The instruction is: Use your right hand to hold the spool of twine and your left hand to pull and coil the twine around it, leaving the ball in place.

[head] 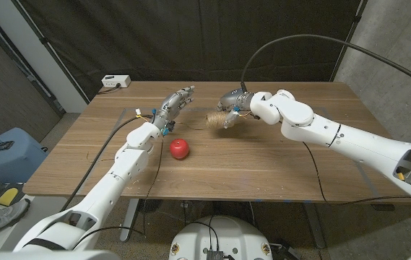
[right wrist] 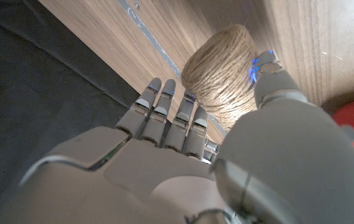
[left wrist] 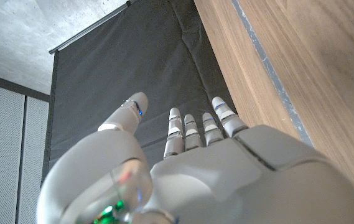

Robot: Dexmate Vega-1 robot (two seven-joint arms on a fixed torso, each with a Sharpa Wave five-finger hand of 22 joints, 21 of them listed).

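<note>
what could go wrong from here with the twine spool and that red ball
The right hand grips the tan wound twine spool only around its side, so a pull might twist it loose. The open left hand is near the round red ball, so reaching for twine could knock it.

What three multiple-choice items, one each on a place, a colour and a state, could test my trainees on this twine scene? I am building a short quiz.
1. Where is the ball relative to the spool of twine?
A. Nearer the robot and toward its left
B. Behind the spool, at the far edge
C. On top of the spool

2. What colour is the ball?
A. Blue
B. Red
C. Green

3. What is the left hand doing?
A. Gripping the ball
B. Pinching a pen
C. Holding nothing, fingers extended

Key: 1 A, the head view shows it below and left of the spool. 2 B, it is plainly red. 3 C, the left wrist view shows straight, empty fingers.
</note>
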